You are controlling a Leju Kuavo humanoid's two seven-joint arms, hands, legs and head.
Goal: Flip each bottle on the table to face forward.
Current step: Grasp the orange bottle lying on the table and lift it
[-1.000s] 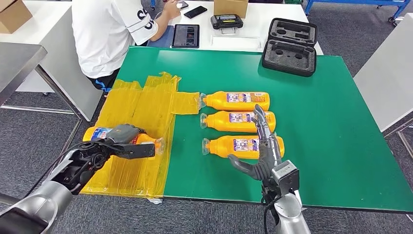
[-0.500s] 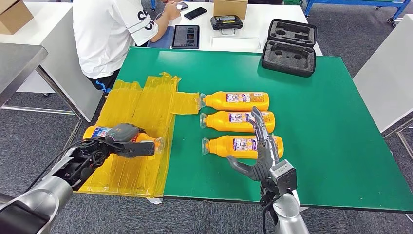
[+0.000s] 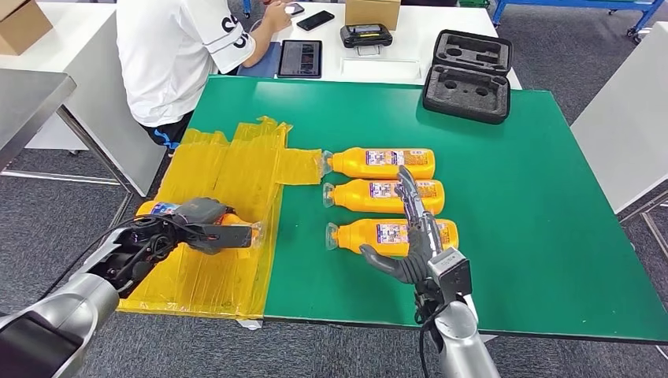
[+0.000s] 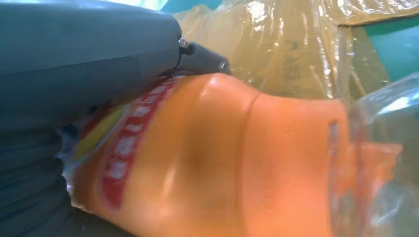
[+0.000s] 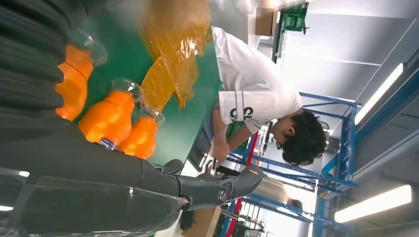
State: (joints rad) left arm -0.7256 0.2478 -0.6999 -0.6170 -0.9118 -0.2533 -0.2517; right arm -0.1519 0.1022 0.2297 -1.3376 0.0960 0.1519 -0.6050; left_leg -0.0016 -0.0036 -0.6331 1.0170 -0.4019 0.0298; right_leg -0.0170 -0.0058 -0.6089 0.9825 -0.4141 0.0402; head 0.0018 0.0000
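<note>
- Three orange bottles (image 3: 380,163) lie in a row on the green bench (image 3: 551,220), labels up;
- left hand (image 3: 206,227) grips a fourth bottle (image 3: 236,226);
- right hand (image 3: 413,236) spread, holding nothing.

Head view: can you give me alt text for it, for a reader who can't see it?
The left hand holds an orange bottle over yellow plastic sheeting on a green table. The right hand, open, hovers over three more bottles lying in a row.
</note>
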